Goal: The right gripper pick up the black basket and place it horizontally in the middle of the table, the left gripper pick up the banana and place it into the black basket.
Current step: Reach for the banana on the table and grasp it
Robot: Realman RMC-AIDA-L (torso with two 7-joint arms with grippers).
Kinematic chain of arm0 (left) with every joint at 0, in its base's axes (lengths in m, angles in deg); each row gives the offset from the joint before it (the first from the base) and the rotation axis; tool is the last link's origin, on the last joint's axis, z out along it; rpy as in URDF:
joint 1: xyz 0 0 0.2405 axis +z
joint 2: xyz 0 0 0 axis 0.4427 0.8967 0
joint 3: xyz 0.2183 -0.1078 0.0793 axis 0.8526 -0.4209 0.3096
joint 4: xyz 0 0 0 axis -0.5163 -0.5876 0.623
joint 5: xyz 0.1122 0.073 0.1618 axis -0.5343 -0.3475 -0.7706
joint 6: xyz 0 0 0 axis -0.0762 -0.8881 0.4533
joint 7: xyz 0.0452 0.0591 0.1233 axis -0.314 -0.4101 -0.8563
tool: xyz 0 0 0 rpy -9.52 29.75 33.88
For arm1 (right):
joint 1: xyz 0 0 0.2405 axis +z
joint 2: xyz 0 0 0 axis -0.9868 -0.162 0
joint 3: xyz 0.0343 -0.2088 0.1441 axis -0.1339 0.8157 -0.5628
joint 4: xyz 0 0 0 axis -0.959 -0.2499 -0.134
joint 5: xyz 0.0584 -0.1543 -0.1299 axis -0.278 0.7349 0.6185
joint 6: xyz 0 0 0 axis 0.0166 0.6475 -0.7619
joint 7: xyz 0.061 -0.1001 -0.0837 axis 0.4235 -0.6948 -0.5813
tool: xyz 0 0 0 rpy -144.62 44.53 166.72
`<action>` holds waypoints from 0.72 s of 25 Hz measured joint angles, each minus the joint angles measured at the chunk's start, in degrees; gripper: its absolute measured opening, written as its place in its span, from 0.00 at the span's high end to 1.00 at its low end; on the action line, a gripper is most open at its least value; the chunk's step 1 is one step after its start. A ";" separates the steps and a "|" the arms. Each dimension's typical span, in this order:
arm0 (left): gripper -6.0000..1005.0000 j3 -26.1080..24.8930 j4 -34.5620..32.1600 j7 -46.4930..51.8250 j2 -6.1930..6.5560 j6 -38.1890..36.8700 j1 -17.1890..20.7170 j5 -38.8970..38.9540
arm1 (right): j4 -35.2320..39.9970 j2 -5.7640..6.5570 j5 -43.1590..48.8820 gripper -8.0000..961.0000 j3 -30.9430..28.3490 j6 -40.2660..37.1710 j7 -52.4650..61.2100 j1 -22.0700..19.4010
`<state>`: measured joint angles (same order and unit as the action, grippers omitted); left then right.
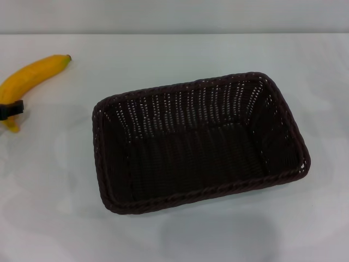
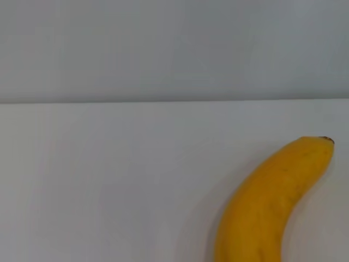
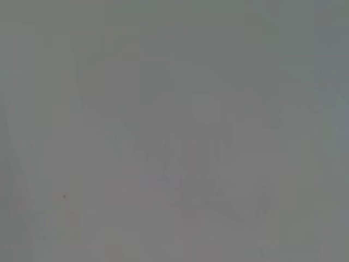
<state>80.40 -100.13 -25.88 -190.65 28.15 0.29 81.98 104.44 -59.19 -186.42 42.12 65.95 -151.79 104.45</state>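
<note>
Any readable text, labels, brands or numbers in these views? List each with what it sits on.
None: no readable text in any view.
The banana, the black basket and the table carry no markings.
The left gripper at the banana shows no readable label.

A: Basket?
B: The black basket (image 1: 199,142) is dark brown-black woven wicker with a braided rim.
A: Banana?
B: The banana (image 1: 30,82) is yellow, dark-tipped. The table (image 1: 180,54) is plain white-grey.
</note>
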 joint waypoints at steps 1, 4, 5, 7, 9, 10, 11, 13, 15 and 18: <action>0.12 0.00 0.05 -0.23 0.00 -0.01 0.00 0.11 | -0.07 0.02 0.00 0.35 0.00 -0.05 0.02 0.06; 0.21 0.00 0.40 -1.05 0.05 -0.01 -0.07 0.63 | -0.09 -0.06 0.00 0.35 0.00 -0.46 0.04 0.26; 0.23 0.00 0.47 -1.16 0.13 -0.03 -0.09 0.79 | -0.13 -0.07 0.00 0.35 0.00 -0.55 0.04 0.31; 0.27 0.00 0.57 -1.31 0.23 -0.07 -0.09 0.93 | -0.27 -0.09 0.00 0.35 0.00 -0.65 0.05 0.44; 0.30 0.00 0.63 -1.40 0.25 -0.16 -0.10 0.95 | -0.60 -0.10 0.00 0.35 -0.01 -0.66 0.06 0.57; 0.32 0.00 0.63 -1.42 0.25 -0.29 -0.10 1.04 | -0.75 -0.10 0.00 0.35 -0.01 -0.66 0.07 0.63; 0.34 -0.01 0.63 -1.43 0.26 -0.42 -0.07 1.26 | -0.80 -0.10 0.00 0.35 -0.01 -0.67 0.07 0.65; 0.38 -0.05 0.54 -1.45 0.27 -0.57 0.06 1.97 | -0.82 -0.10 -0.01 0.34 0.00 -0.71 0.07 0.70; 0.42 -0.08 0.13 -1.54 0.35 -0.58 0.18 2.89 | -0.82 -0.10 -0.05 0.34 -0.01 -0.72 0.07 0.75; 0.47 -0.09 -1.90 -1.55 0.51 0.63 0.29 3.41 | -0.82 -0.10 -0.16 0.34 0.00 -0.71 0.08 0.86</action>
<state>80.30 -102.02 -27.42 -190.14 28.77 0.58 85.39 103.62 -59.30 -186.58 42.11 65.24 -151.72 105.31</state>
